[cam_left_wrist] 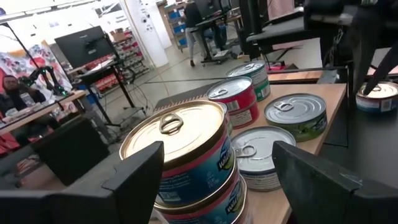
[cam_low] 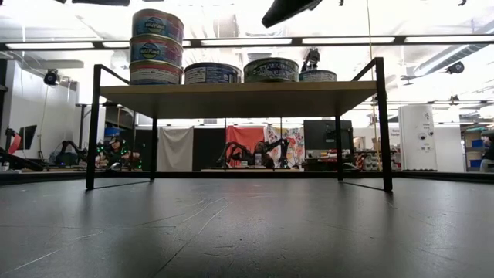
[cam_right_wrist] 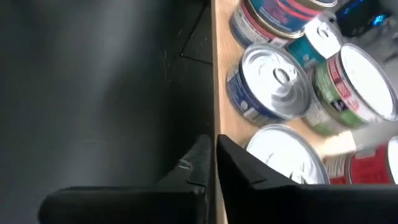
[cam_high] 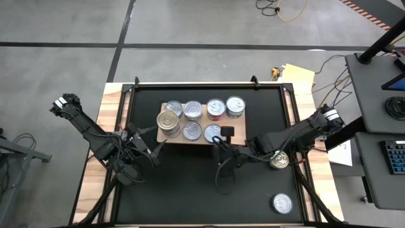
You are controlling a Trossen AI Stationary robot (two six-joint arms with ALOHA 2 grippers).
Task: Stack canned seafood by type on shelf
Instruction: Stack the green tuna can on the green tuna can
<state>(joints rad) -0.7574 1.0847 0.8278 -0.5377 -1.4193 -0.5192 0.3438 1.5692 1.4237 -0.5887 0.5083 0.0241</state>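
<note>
- High view shows your shelf point(cam_high: 200, 140) nearly full of cans point(cam_high: 192, 111).
- Two loose cans point(cam_high: 279, 161) wait to the right of your right tool point(cam_high: 218, 140), pinched shut, empty.
- Left tool point(cam_high: 157, 146) is wide, beside the tall stack point(cam_high: 168, 121).

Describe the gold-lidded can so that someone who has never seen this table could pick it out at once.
Find the light-wood shelf in the middle of the black mat, then go to its corner nearest the left gripper, which is open. There stands the gold-lidded can, on top of a stack. Every other can on the shelf has a silver lid and sits lower.
</note>
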